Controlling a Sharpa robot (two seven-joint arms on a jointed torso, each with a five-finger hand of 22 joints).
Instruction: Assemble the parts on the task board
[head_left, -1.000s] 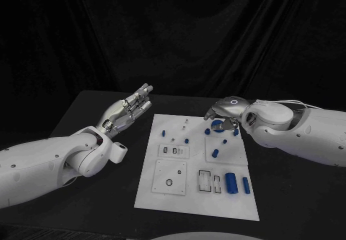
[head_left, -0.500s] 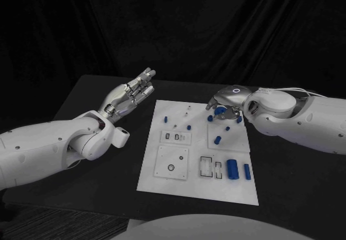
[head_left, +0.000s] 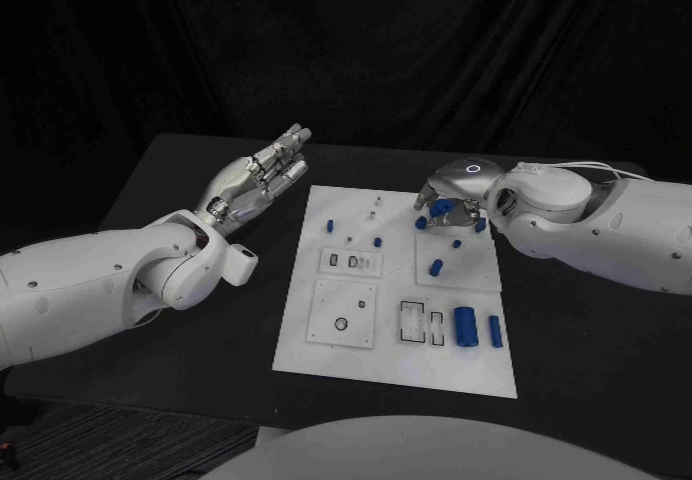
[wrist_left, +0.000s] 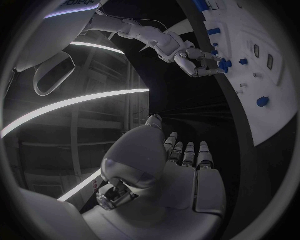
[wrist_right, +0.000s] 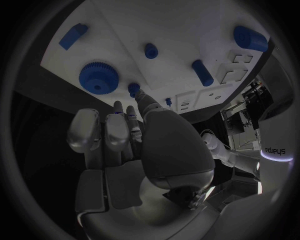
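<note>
Right hand (head_left: 450, 212) hovers over board (head_left: 397, 370) far right corner, fingers (wrist_right: 119, 131) curled beside a blue gear (wrist_right: 99, 77); whether it pinches anything, cannot tell. Left hand (head_left: 260, 183) idles off board's far left edge, fingers straight, empty, probably kept clear.

I see a white task board (head_left: 397, 365) on my black tabletop (head_left: 173, 190). Its parts (head_left: 464, 327) are blue. Both arms are white.
</note>
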